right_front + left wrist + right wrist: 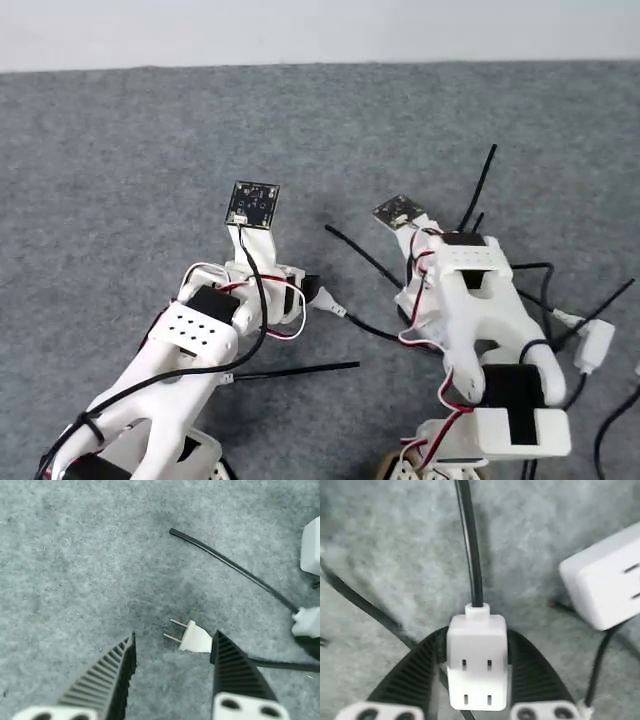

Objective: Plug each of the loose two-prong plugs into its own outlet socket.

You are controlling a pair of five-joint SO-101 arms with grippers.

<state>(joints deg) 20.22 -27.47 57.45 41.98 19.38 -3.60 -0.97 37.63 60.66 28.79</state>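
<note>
Item 1: left pincer (175, 635), spread wide, over 2-prong plug (196, 639) lying on grey tabletop (75, 555) (just beside 1 finger). Item 2: right pincer (476, 639), clamped on white outlet socket (477, 670). Risk: off-centre closure may swivel plug, misaligning prongs.

A small white two-prong plug (196, 638) (325, 299) lies flat on the grey carpet (120, 150) near the middle of the high view. Its two bare metal prongs are free, and its black cord trails off toward 4 o'clock. A white rectangular outlet socket (477, 667), with two pairs of slots showing and a black cord at its far end, sits clamped between the ribbed fingers of the right gripper (477, 640). A second white socket block (605, 587) (597, 345) lies on the carpet near it, well out toward 3 o'clock from the plug.
</note>
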